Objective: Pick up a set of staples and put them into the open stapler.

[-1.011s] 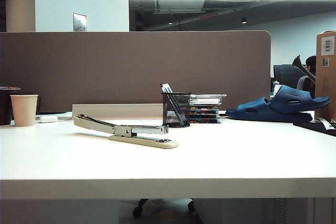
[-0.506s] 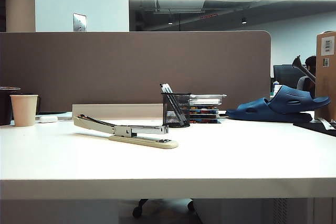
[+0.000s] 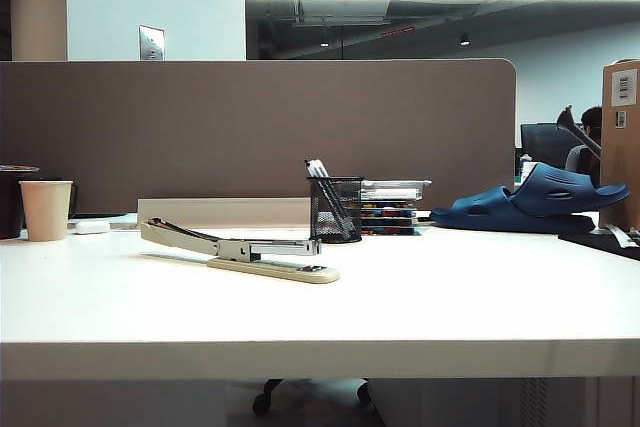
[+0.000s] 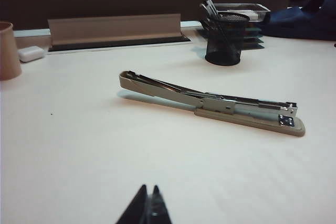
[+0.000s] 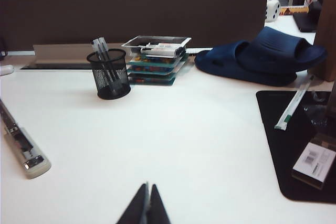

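Observation:
The long cream-beige stapler (image 3: 240, 250) lies on the white table, its arm lifted off the base at the left end and the silver magazine showing. In the left wrist view the stapler (image 4: 210, 103) lies well ahead of my left gripper (image 4: 149, 187), whose dark fingertips are shut with nothing between them. In the right wrist view only the head of the stapler (image 5: 21, 150) shows at the edge, far to the side of my right gripper (image 5: 146, 185), which is also shut and empty. The set of staples is the small box with a white label on the black mat at the right. Neither arm shows in the exterior view.
A black mesh pen cup (image 3: 335, 209) and a stack of trays (image 3: 392, 207) stand behind the stapler. Blue slippers (image 3: 540, 202) lie at the back right, a paper cup (image 3: 46, 209) and a small white oblong (image 3: 91, 227) at the back left. A black mat (image 5: 299, 145) covers the right edge.

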Robot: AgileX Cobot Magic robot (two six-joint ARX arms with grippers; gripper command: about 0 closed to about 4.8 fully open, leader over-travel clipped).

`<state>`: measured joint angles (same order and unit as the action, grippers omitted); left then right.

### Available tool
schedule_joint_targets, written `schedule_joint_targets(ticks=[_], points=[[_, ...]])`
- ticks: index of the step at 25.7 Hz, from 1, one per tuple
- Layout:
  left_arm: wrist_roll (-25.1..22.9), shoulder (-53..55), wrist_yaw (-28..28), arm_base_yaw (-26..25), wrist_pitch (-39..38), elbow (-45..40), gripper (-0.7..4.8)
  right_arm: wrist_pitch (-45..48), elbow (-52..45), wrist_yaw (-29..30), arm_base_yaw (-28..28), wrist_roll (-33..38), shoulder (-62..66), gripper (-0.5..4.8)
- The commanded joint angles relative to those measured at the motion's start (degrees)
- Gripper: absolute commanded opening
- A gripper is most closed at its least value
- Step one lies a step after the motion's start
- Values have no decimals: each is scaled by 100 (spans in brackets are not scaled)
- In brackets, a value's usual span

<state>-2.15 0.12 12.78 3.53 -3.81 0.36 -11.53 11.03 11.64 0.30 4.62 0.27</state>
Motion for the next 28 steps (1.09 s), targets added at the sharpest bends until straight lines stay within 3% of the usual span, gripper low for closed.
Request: schedule_joint_targets(ticks=[1,7,14,28], points=[[-107,0,-13,-7,105,7,-6,643,-291,-39,7,4,-37,-9],[-131,0,-13,-7,173,7,-6,1445,-852,-42,9,-15,-37,-9],[-188,0,-11,-7,385,9,-6,1475,-1102,-409,7,-81,-37,-9],[-192,0,-7,-4,348,9,-6,1434,-1104,-409,0,-79,-39,-8]])
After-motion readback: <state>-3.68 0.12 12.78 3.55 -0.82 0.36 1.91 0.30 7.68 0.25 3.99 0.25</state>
